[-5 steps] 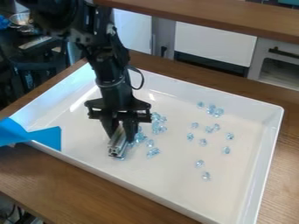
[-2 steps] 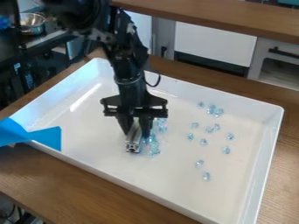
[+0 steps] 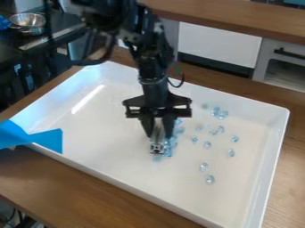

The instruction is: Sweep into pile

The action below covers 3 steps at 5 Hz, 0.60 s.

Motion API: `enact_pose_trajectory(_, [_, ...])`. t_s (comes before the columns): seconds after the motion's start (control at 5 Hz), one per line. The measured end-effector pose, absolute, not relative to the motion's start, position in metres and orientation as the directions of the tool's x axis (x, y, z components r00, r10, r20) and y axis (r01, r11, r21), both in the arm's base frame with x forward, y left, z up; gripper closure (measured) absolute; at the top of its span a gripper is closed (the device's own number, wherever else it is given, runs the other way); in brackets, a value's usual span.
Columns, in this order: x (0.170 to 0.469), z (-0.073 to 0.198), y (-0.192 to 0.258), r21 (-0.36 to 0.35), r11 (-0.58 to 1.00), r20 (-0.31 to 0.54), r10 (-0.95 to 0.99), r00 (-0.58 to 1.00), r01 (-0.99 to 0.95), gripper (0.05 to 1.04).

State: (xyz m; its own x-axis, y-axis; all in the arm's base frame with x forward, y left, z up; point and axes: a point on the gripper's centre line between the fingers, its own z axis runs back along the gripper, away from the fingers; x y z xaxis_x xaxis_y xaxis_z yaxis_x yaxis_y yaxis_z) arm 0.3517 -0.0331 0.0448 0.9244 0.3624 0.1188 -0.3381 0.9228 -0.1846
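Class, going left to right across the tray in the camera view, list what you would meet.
Flat blue strip over the near-left edge → silver metal bar in the black gripper → most of the clustered clear light-blue beads → scattered beads → right wall of the white rectangular tray.

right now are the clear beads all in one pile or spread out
Spread out: some clear beads bunch beside the metal bar, while others lie scattered toward the tray's right side.

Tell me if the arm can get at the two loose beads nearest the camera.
Probably yes, with the metal bar in the gripper: the two beads lie on flat tray floor, no wall between, though the clump beside the bar may get pushed along.
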Motion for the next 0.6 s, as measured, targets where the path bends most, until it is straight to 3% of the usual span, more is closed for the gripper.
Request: enact_pose_trajectory(0.6, [0.378,0.044,-0.097,-0.228,0.89,0.12,0.428,0.896,-0.395,0.706])
